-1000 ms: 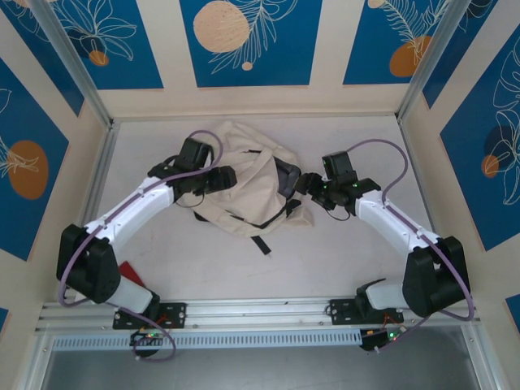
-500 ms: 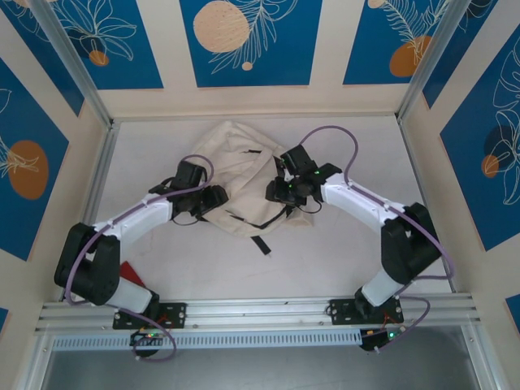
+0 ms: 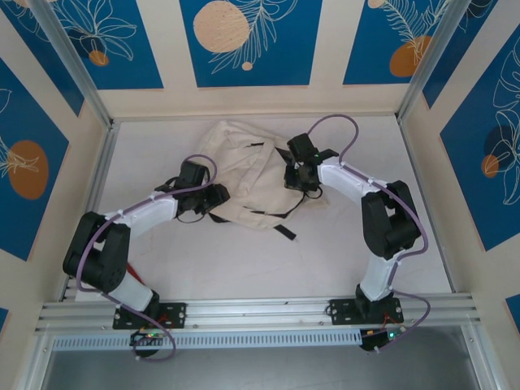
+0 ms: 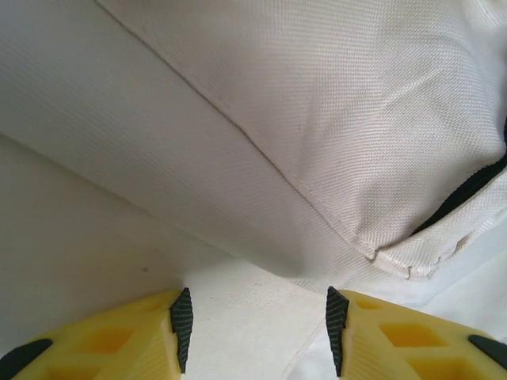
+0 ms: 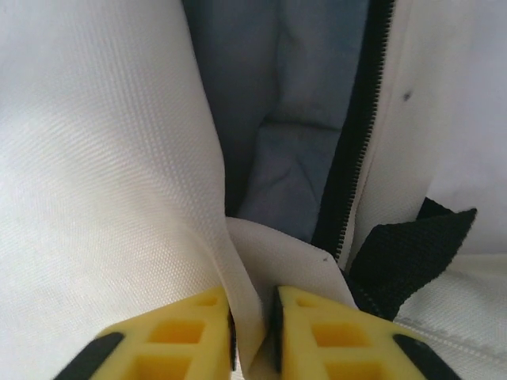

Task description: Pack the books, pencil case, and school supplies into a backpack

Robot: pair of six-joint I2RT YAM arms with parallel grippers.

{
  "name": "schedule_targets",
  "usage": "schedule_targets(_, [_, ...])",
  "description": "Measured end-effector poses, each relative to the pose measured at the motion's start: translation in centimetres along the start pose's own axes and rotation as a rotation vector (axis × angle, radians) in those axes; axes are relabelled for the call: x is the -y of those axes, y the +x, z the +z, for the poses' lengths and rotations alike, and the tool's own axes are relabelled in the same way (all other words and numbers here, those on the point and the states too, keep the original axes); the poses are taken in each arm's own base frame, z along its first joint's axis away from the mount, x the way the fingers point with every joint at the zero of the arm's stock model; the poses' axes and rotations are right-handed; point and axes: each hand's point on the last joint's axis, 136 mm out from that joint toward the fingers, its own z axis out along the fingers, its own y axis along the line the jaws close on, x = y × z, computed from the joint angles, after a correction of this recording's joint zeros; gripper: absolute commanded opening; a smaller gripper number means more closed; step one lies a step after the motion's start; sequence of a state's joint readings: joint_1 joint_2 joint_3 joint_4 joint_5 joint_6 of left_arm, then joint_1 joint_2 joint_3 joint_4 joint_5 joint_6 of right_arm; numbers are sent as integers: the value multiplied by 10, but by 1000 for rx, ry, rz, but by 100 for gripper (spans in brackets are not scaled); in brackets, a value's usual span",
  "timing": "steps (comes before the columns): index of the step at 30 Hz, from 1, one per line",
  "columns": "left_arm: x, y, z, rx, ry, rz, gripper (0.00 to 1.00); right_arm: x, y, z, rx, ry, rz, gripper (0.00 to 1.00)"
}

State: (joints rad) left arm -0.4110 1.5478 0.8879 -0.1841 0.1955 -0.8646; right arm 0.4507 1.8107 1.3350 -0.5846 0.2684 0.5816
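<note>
Backpack (image 3: 244, 172) on table (image 3: 341, 248), blue floral walls (image 3: 268, 57), right pincer (image 5: 253, 315) apparently pinching it

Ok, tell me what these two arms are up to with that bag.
Both arms are working on the cream backpack, which lies on the table. The right pincer is pinched on a fold of fabric at the edge of the open compartment, beside the black zip, and the grey lining is visible inside. The left pincer sits at the bag's near-left edge with its jaws apart, gripping nothing.
</note>
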Motion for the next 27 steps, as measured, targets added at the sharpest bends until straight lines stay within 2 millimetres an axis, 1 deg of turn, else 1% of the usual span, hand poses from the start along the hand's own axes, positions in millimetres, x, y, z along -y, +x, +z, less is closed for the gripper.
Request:
schedule_targets(1, [0, -1, 0, 2, 1, 0, 53, 0, -3, -3, 14, 12, -12, 44])
schedule_targets(3, [-1, 0, -1, 1, -3, 2, 57, -4, -4, -11, 41, 28, -45, 55])
schedule_targets(5, [-3, 0, -3, 1, -11, 5, 61, -11, 1, -24, 61, 42, -92, 61])
schedule_targets(8, [-4, -2, -9, 9, -19, 5, 65, -33, 15, -49, 88, 38, -187, 65])
schedule_targets(10, [-6, -4, -14, 18, -26, 6, 68, -56, 30, -62, 97, 20, -263, 65])
schedule_targets(13, [-11, -7, -20, 31, -44, 4, 71, -86, 58, -67, 75, -6, -379, 64])
schedule_targets(14, [-12, -8, -22, 36, -50, 2, 72, -93, 67, -65, 63, -10, -411, 63])
schedule_targets(16, [-16, -12, -27, 49, -60, -6, 73, -107, 86, -55, 23, -6, -483, 61])
schedule_targets(19, [-20, -17, -35, 74, -73, -16, 75, -112, 103, -31, -40, 22, -547, 57])
schedule_targets(23, [-21, -18, -37, 79, -79, -19, 75, -112, 112, -2, -99, 61, -580, 53])
schedule_targets(25, [-23, -17, -37, 74, -86, -21, 75, -111, 114, 8, -114, 79, -588, 51])
schedule_targets(27, [-23, -16, -37, 72, -87, -21, 75, -109, 114, 14, -119, 96, -588, 48])
